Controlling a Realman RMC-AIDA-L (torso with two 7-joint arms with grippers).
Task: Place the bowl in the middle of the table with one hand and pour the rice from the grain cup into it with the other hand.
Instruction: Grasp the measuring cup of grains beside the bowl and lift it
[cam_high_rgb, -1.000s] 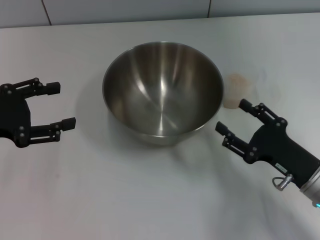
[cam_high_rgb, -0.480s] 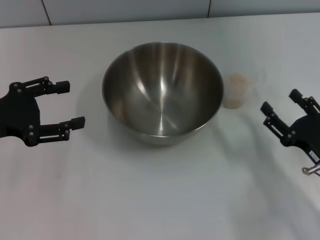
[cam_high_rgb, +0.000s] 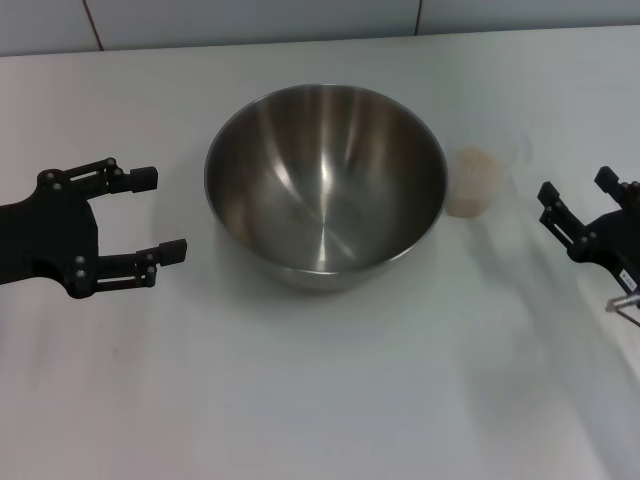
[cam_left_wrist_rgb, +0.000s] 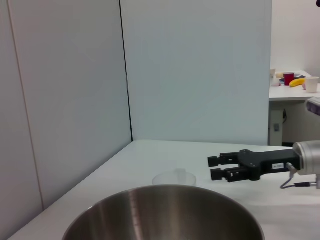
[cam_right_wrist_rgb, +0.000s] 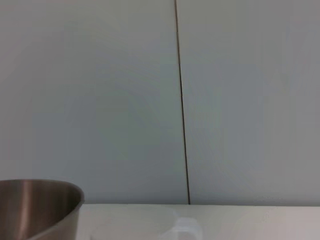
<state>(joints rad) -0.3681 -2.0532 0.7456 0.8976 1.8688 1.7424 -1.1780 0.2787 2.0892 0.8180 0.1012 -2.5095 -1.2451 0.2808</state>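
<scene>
Landmark: large round stainless-steel mixing bowl (cam_high_rgb: 326, 185), deep, thin-rimmed, shiny brushed inside, upright on the plain white matte worktop (cam_high_rgb: 300, 400), near its middle in the head view.
Bowl contents: no grains visible on the inside surface.
Grain cup: small clear plastic cup (cam_high_rgb: 473, 181), upright on the worktop just beside the bowl on the robot's right side; whether it touches the bowl wall cannot be told.
Rice: pale beige granular mass (cam_high_rgb: 474, 160) inside the cup, filling most of it.
Left end effector: black two-fingered end effector (cam_high_rgb: 150, 214) to the left of the bowl, close to its wall but apart from it, fingertips pointing at the bowl. Fingers spread wide, holding nothing.
Right end effector: black two-fingered end effector (cam_high_rgb: 577, 198) to the right of the bowl, beyond the cup and apart from it, near the edge of the head view. Fingers parted, holding nothing.
Left wrist view: bowl rim (cam_left_wrist_rgb: 165, 192) in the foreground, cup (cam_left_wrist_rgb: 174, 178) behind it, right end effector (cam_left_wrist_rgb: 215, 167) further beyond, level above the worktop.
Right wrist view: part of the bowl wall (cam_right_wrist_rgb: 37, 207) and the faint cup outline (cam_right_wrist_rgb: 185, 227) before a pale grey panel wall (cam_right_wrist_rgb: 100, 100).
</scene>
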